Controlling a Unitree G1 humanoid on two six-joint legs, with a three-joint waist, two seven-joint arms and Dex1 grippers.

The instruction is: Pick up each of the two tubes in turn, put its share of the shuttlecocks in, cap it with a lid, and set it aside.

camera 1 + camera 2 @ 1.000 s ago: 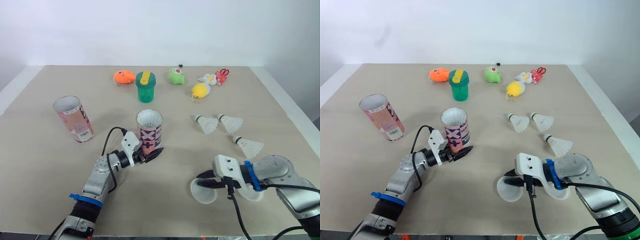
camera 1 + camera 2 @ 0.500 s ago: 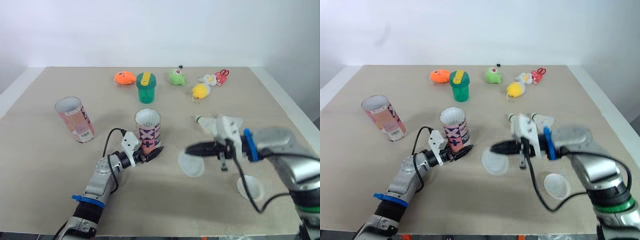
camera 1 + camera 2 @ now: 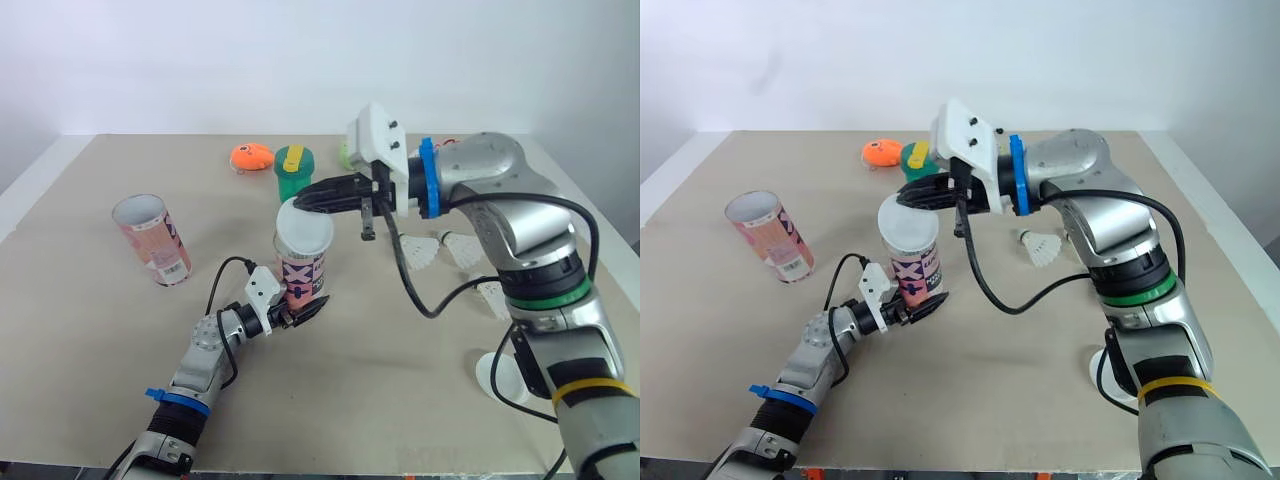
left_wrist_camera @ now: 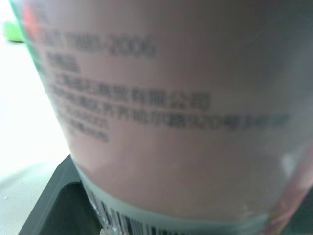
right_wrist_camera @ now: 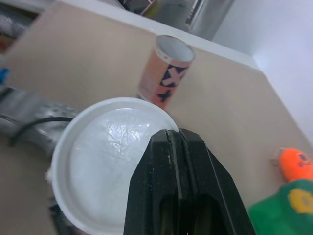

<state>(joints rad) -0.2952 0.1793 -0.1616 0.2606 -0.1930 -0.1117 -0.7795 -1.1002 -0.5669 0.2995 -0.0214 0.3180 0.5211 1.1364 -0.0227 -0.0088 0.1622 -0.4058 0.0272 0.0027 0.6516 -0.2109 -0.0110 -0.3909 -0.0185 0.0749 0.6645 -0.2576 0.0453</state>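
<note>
A pink patterned tube [image 3: 301,278] stands upright mid-table, and my left gripper [image 3: 303,306] is shut on its base. In the left wrist view the tube's printed wall [image 4: 161,112] sits close against the fingers. My right gripper [image 3: 303,202] is shut on the rim of a white lid [image 3: 303,231], held tilted right at the tube's mouth and hiding what is inside. The second tube [image 3: 150,238] stands open at the far left. Shuttlecocks [image 3: 418,251] lie right of centre, partly hidden by my right arm. A second lid [image 3: 497,376] lies flat at the near right.
A green cup [image 3: 291,173] and an orange toy [image 3: 251,156] stand at the back of the table, close behind my right gripper. More small toys are behind the right arm. A black cable hangs from the right wrist over the shuttlecocks.
My right gripper lifted one lid off the near right of the table and carried it up and left to the top of the held tube. The left gripper and tube stayed put.
</note>
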